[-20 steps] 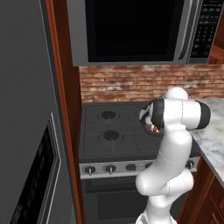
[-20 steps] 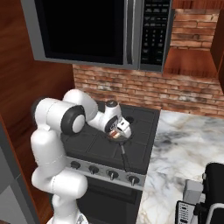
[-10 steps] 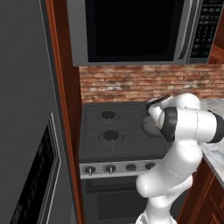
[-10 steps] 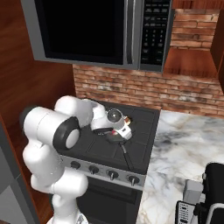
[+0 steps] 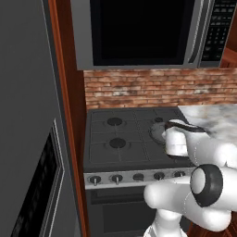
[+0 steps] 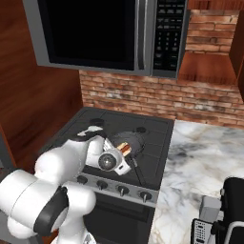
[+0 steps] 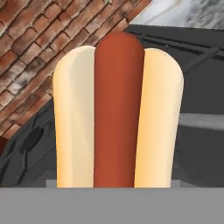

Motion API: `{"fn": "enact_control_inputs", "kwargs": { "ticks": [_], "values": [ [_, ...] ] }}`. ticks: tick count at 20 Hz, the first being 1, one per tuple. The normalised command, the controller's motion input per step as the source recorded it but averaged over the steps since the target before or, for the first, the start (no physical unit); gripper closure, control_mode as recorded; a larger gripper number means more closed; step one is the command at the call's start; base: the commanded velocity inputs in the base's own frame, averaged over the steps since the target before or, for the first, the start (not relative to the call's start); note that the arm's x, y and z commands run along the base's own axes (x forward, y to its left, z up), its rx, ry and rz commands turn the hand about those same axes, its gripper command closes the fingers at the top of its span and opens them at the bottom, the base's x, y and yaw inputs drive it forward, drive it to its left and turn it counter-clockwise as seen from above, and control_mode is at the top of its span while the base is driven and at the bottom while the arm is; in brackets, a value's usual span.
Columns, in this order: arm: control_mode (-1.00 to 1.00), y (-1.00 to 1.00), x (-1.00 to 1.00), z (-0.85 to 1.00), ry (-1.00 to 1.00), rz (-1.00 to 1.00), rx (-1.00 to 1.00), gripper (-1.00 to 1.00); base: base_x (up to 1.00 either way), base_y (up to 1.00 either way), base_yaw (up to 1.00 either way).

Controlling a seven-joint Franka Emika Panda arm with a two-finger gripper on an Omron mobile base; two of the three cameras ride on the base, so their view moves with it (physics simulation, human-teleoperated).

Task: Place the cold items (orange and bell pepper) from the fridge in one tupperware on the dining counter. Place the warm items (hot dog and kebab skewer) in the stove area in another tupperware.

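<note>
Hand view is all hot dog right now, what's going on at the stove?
The arm is reaching over the stove, and its gripper has the hot dog right in front of the hand camera. From the right base view the hot dog sits at the gripper over the dark pan on the right burners. It looks gripped, though the fingertips themselves aren't visible.

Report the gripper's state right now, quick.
Gripper: closed on the hot dog, held above the stove.
</note>
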Motion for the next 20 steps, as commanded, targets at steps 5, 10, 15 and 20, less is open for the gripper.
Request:
{"fn": "enact_control_inputs", "kwargs": {
  "ticks": [5, 10, 15, 20],
  "values": [
    [-1.0, 0.08, -0.39, 1.0, 0.14, 0.0, 0.0, 1.0, 0.0, 0.0, 0.0],
    [-1.0, 0.06, -0.75, 1.0, 0.32, 0.0, -0.02, 1.0, 0.0, 0.0, 0.0],
    [-1.0, 0.0, -1.0, 0.93, 0.45, 0.0, 0.0, 1.0, 0.0, 0.0, 0.0],
    [-1.0, -0.14, -1.0, 0.95, 0.53, 0.0, 0.0, 1.0, 0.0, 0.0, 0.0]
  ]
}}
